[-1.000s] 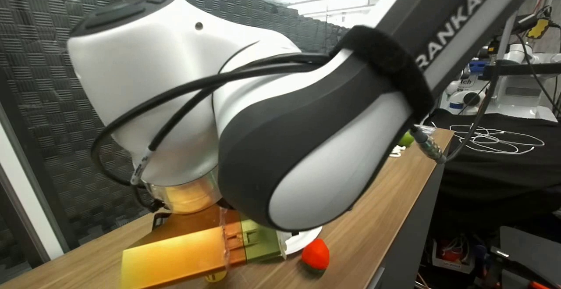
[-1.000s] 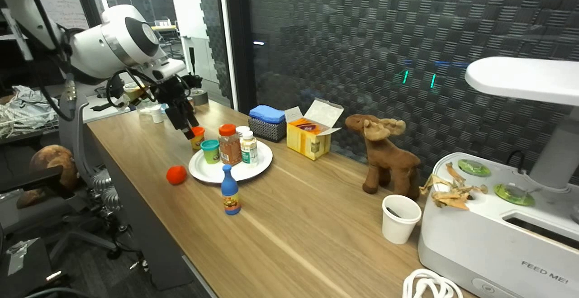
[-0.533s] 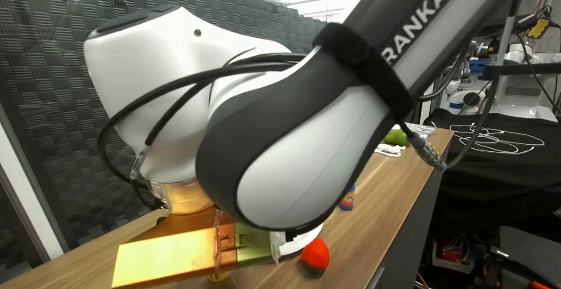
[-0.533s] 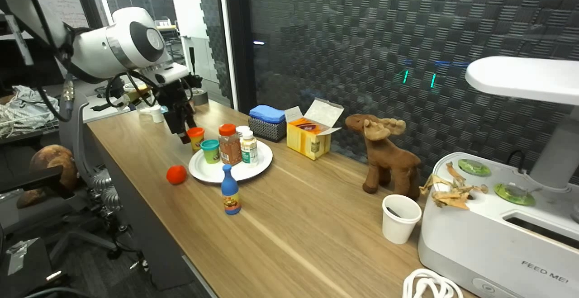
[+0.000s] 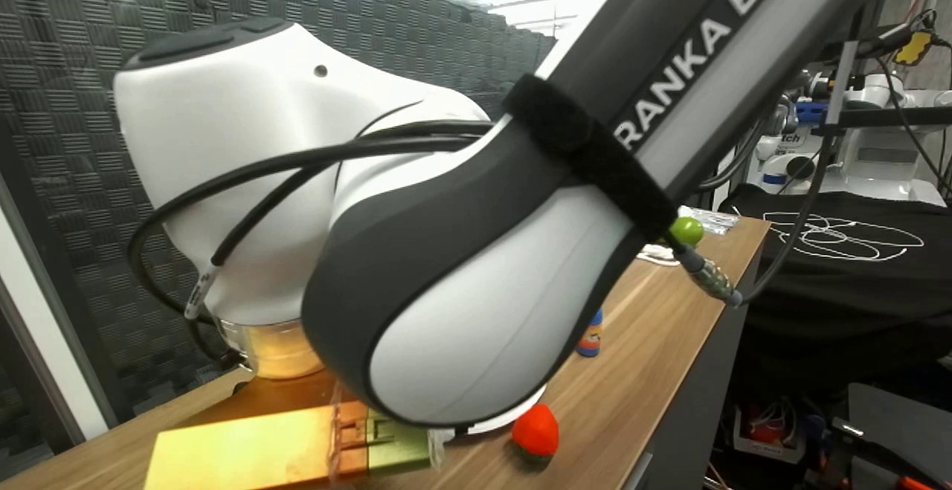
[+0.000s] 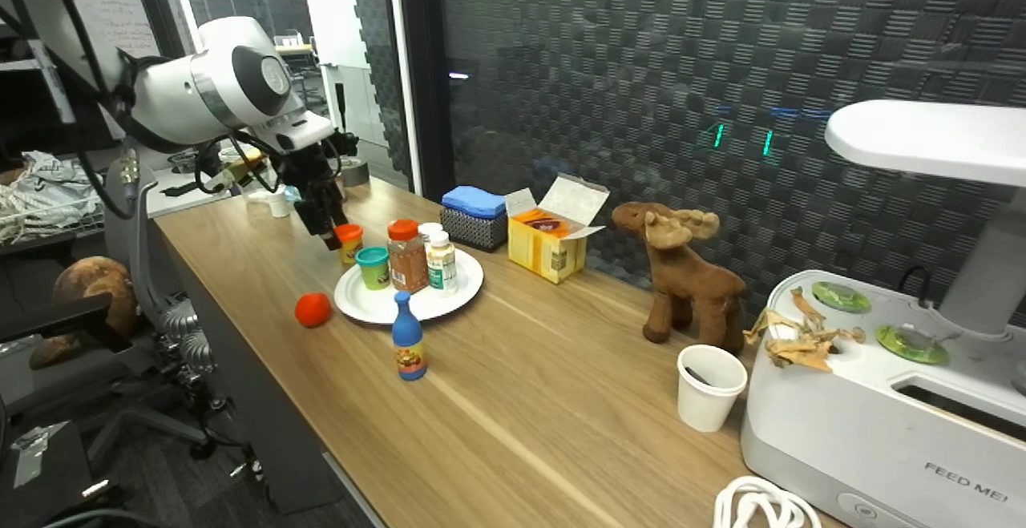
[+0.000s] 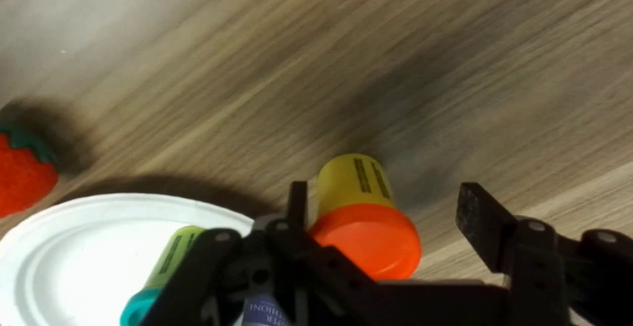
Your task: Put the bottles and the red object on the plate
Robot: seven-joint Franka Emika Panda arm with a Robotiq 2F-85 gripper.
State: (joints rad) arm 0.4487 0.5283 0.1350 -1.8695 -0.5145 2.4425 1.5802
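Note:
My gripper (image 7: 383, 202) is open. The orange-lidded yellow jar (image 7: 366, 239) shows between its fingers, nearer the left one; contact there is unclear. In an exterior view the gripper (image 6: 330, 238) is beside this jar (image 6: 350, 246), which stands behind the plate (image 6: 469, 272). On the plate stand a teal-lidded green jar (image 6: 374, 270), a red-capped brown bottle (image 6: 408, 262), a white pill bottle (image 6: 442, 268) and a mostly hidden white one (image 6: 430, 230). A blue bottle (image 6: 409, 344) stands on the table in front. The red object (image 6: 313, 310), with a green top in the wrist view (image 7: 24, 177), lies beside the plate.
Behind the plate are a dark basket with blue cloth (image 6: 474, 215) and an open yellow box (image 6: 547, 243). A plush moose (image 6: 689, 288), a white cup (image 6: 710, 388) and a white appliance (image 6: 866, 432) stand farther along. The arm (image 5: 476, 282) blocks much of an exterior view.
The arm has shifted a little lower, and the gripper has moved slightly away and back beside the orange-lidded jar. The objects on the table have not moved.

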